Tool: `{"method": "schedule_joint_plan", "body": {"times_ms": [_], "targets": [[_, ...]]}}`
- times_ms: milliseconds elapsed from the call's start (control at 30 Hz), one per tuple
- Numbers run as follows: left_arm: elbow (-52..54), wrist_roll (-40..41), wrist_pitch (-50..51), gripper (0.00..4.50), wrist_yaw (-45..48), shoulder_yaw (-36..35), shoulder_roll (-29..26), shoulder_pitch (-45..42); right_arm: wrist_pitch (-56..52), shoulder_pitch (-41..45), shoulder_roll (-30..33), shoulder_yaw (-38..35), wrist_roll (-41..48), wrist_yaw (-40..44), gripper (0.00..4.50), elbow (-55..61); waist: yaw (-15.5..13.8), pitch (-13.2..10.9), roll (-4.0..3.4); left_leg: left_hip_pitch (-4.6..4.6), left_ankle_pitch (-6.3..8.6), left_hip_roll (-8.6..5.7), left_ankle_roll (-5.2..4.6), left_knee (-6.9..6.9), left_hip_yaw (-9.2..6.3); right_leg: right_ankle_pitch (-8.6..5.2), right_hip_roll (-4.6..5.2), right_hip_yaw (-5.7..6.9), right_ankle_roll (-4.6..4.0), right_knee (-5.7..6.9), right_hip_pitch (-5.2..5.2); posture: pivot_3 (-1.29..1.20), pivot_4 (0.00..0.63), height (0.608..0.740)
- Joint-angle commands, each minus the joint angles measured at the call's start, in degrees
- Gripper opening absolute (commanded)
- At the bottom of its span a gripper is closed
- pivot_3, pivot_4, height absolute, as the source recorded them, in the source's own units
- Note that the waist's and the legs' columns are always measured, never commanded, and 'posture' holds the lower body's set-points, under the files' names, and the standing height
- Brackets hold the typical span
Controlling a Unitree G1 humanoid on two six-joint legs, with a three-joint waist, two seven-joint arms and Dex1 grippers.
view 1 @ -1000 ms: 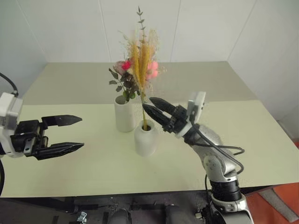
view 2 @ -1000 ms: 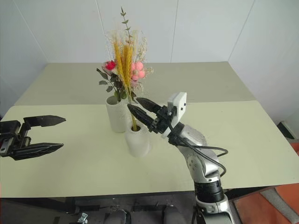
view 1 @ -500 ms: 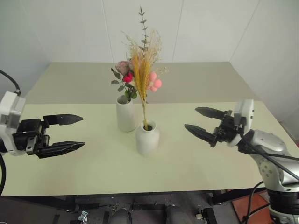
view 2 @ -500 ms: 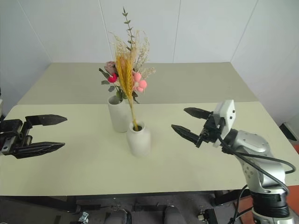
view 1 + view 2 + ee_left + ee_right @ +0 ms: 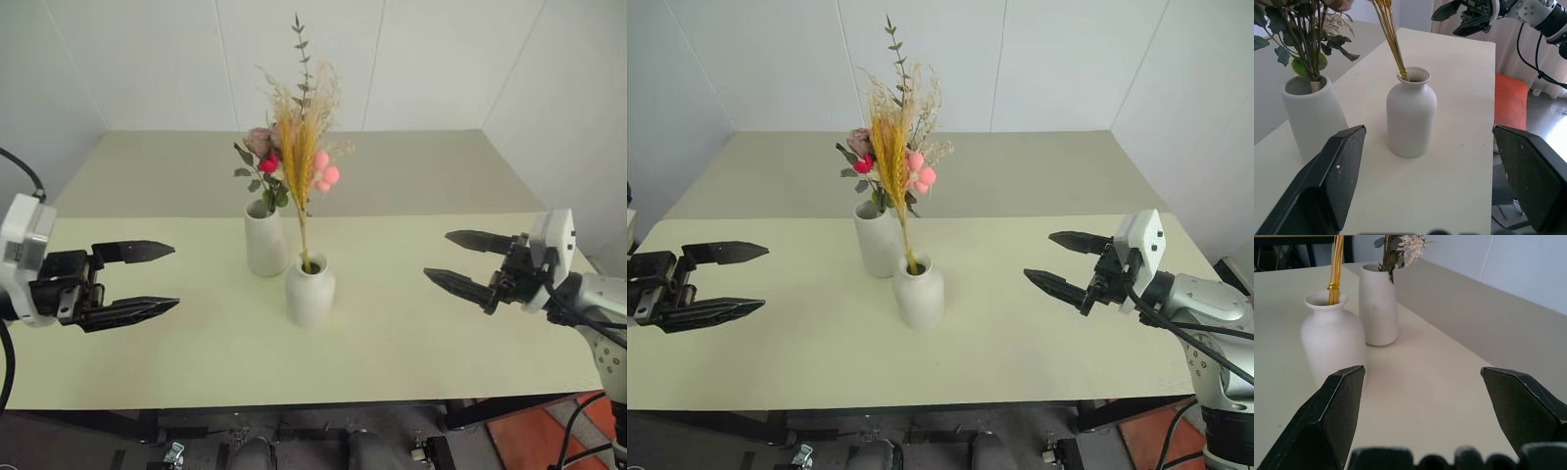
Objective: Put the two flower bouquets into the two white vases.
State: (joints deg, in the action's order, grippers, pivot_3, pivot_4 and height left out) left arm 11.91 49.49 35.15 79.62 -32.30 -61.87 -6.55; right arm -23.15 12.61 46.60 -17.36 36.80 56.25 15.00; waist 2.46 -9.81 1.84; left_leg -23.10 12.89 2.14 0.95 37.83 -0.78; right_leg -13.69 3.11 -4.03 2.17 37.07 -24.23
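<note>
- Your slim yellow bunch [image 5: 299,166] stands with its stems down the narrow neck of the shorter vase [image 5: 310,290]. The neck pinches the stems together, which is why so thin a bunch stays nearly upright with nothing holding it.
- The bushy bunch [image 5: 269,171] of roses, leaves and cream sprigs sits in the taller vase [image 5: 265,241]. That mouth is wide, so the thick bundle fits and leans against the rim rather than standing dead centre.
- The two vases stand just beside each other near the middle of the table [image 5: 411,333], the taller one a little nearer the far edge and the shorter one a little nearer the near edge. They look close but apart in the wrist views, and the flower heads overlap above them.
- Your right gripper [image 5: 468,265] hangs over the table's right side, well apart from the vases, with its fingers spread wide and nothing between them. Judging by that, it is clear of the stems and could knock neither vase.
- Your left gripper [image 5: 137,281] hangs over the table's left side, level and pointing towards the vases, its fingers likewise spread wide and empty.
- With one bunch in each vase and both grippers empty, the task reads as finished; I'd judge nothing is left but to keep both arms away from the flowers.
- The one risk I see is the tall, top-heavy yellow bunch: a brush against its stems could tip the shorter vase.
</note>
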Motion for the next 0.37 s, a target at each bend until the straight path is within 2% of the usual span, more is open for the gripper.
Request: {"method": "schedule_joint_plan", "body": {"times_ms": [33,367], "targets": [[-0.57,-0.31,-1.15,4.5,0.17,0.39,-0.36,-1.68,1.07,1.41,1.44,-2.33,0.09,0.5,4.49,-0.13,0.0,0.0,0.0,0.0,0.0,0.0,0.0,0.0,0.0,0.0,0.0,0.0,0.0,0.0,0.0,0.0,0.15,0.74],[-0.96,-0.62,-1.52,4.5,0.01,1.14,0.08,-2.34,1.02,1.56,2.11,-2.29,-0.01,0.59,4.49,-0.43,0.0,0.0,0.0,0.01,0.0,0.01,0.0,0.0,0.0,0.0,-0.01,0.0,0.0,0.01,0.0,0.0,0.15,0.74]]}}
